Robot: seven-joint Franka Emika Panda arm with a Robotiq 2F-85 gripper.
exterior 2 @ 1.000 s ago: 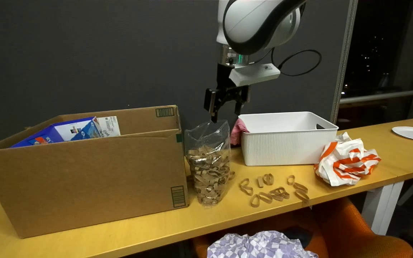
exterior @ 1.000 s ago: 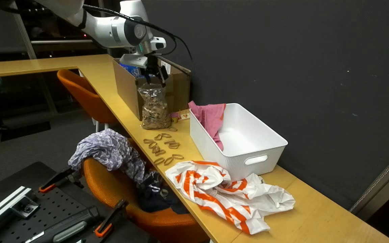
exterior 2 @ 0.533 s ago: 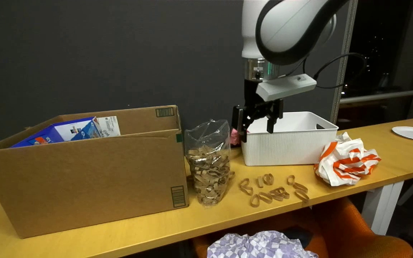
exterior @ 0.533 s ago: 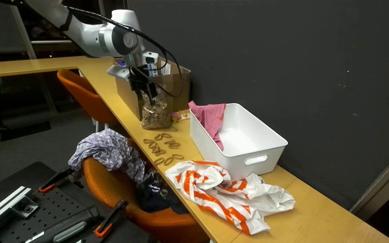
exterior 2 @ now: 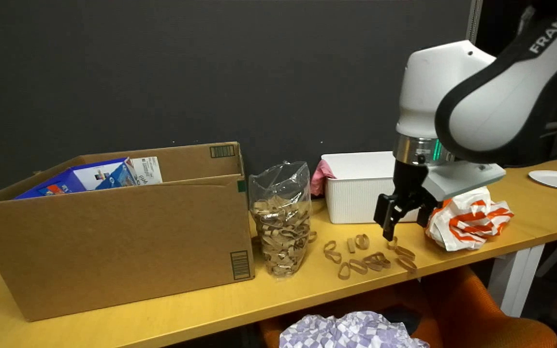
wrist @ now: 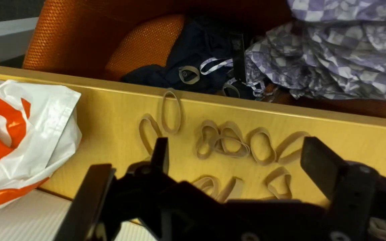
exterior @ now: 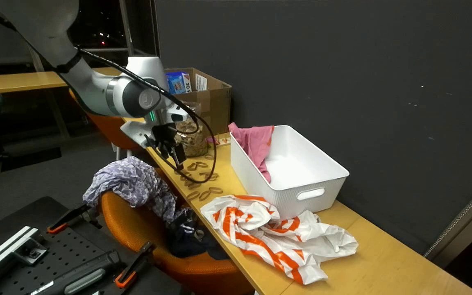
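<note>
Gripper (wrist: 235,155) holds nothing: jaws wide apart, gap set roughly along the length of the table (wrist: 112,110). Loose rubber bands (exterior 2: 376,261) lie on the table below it, near-edge side; the wrist view has most btwn the jaws, an exterior view puts them lower & mainly left. No contact seen, height gap hard to judge. Long axes vary: e.g. the loop at the near edge (wrist: 180,117) runs approx. crosswise to the table, so square to the jaw spread. Just 1 arm (exterior 2: 496,111) here. Clear bag (exterior 2: 283,237) w/ more bands stands left, by a carton (exterior 2: 124,246); white bin (exterior 2: 356,198) far side; crumpled white/orange bag (exterior 2: 472,222) right. Text: arm reads "FRAN", rest cut off; blue pack (exterior: 175,83) in carton poss. "30"; green code-like patches on carton, no words legible; orange print on the crumpled bag unreadable.
</note>
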